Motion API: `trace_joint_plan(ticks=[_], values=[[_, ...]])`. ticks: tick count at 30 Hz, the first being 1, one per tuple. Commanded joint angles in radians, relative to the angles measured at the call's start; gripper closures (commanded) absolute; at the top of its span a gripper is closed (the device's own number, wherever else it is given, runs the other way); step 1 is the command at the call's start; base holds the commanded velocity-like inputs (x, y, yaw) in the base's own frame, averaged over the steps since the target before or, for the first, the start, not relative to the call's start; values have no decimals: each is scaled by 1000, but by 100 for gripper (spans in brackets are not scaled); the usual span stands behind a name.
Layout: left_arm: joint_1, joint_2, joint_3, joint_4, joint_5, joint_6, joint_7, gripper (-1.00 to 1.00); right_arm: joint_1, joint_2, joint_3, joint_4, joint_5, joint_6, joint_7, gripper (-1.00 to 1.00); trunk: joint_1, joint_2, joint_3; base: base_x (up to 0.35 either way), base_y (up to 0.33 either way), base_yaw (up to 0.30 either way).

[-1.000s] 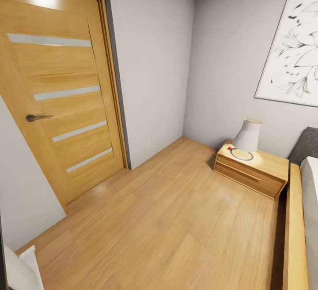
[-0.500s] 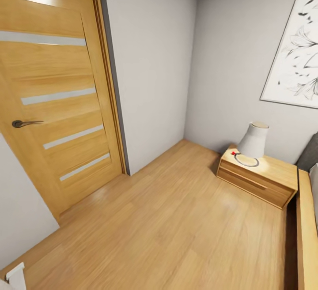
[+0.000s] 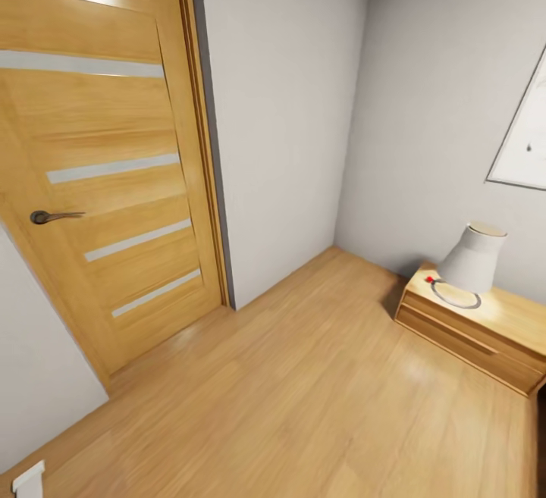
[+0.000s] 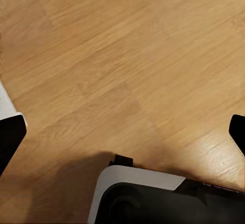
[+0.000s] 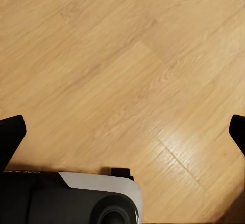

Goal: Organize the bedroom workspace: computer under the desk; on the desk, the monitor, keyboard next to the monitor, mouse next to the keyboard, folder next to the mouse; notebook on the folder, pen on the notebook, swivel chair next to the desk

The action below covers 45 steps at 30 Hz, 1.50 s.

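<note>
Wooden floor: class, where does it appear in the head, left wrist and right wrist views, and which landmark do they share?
Head view: the wooden floor covers the lower half, between the door and the nightstand.
Left wrist view: backdrop behind the open left end effector.
Right wrist view: backdrop behind the open right end effector.
Shared landmark: the light plank grain.
</note>
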Motion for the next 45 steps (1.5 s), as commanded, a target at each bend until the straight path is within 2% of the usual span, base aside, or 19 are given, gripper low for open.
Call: trace_joint_plan(ticks=[1, 11, 26, 35, 45], values=[[0, 1, -3, -1, 9, -1, 0, -100, 0, 0, 2, 0, 4, -2, -3, -100, 1, -1, -1, 321, -72, 259], [0, 1, -3, -1, 9, -1, 0, -100, 0, 0, 3, 0, 4, -3, -4, -100, 1, -1, -1, 278, -129, 276], [0, 2, -3, -1, 10, -3, 0, -100, 0, 0, 4, 0, 5, -4, -4, -100, 1, -1, -1, 54, -18, 279], [0, 2, -3, -1, 9, -2, 0, -100, 0, 0, 7, 0, 5, -4, -4, -100, 1, -1, -1, 278, -11, 279], [0, 2, -3, -1, 10, -1, 0, -100, 0, 0, 8, 0, 5, -4, -4, -100, 1, -1, -1, 300, -155, 279]])
